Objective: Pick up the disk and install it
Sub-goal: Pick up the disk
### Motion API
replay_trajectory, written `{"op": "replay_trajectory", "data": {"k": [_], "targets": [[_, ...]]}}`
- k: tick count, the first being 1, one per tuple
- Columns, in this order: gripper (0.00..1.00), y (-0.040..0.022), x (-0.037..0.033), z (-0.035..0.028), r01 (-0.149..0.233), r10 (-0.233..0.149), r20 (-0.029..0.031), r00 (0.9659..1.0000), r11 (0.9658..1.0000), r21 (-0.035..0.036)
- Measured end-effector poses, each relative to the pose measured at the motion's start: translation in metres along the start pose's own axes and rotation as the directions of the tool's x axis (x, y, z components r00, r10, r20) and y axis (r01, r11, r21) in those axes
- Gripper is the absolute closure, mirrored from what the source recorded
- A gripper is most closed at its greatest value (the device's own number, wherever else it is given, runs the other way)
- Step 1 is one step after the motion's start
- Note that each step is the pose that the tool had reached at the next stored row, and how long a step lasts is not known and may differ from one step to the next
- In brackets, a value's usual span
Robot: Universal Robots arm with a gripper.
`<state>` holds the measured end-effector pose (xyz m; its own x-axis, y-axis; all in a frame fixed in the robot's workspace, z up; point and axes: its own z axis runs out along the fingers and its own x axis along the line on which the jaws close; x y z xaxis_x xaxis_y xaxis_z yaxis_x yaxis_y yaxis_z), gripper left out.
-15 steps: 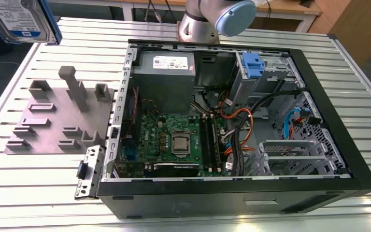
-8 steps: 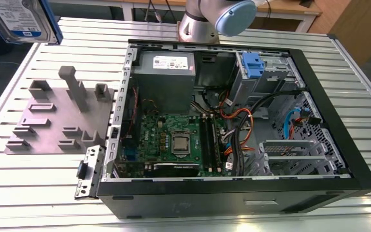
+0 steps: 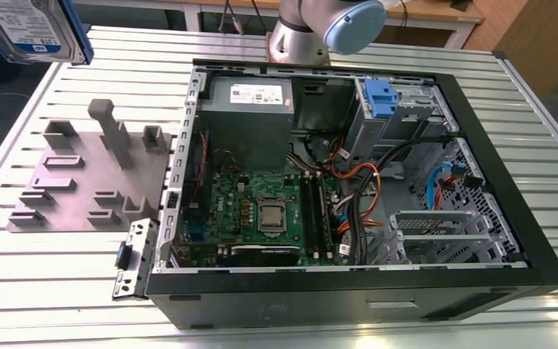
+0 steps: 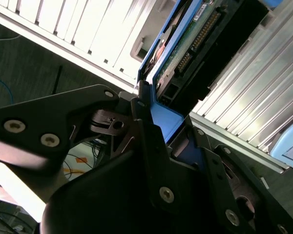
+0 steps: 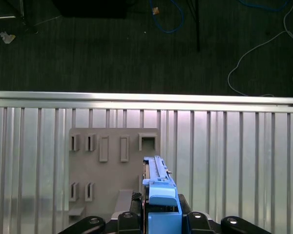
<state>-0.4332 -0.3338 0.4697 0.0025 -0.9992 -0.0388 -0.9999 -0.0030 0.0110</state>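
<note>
Disk (image 3: 35,29) is clamped edge-on in my part-open tool (image 5: 162,217), long axis running straight out from it, high above the grey plate (image 5: 110,175), with the cage (image 3: 410,116) well off toward the exterior view's right.

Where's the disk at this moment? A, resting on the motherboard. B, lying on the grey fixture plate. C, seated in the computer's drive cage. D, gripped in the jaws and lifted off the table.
D: the disk hangs in the air at the exterior view's upper left, and in the first wrist view its blue rail sits clamped between the jaws, over the grey fixture plate.
</note>
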Motion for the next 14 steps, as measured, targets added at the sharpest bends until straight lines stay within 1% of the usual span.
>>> {"op": "replay_trajectory", "data": {"k": [14], "targets": [[0.64,0.0001,-0.0004,-0.0113,0.000,0.000,0.0000,1.0000,1.0000,0.0000]]}}
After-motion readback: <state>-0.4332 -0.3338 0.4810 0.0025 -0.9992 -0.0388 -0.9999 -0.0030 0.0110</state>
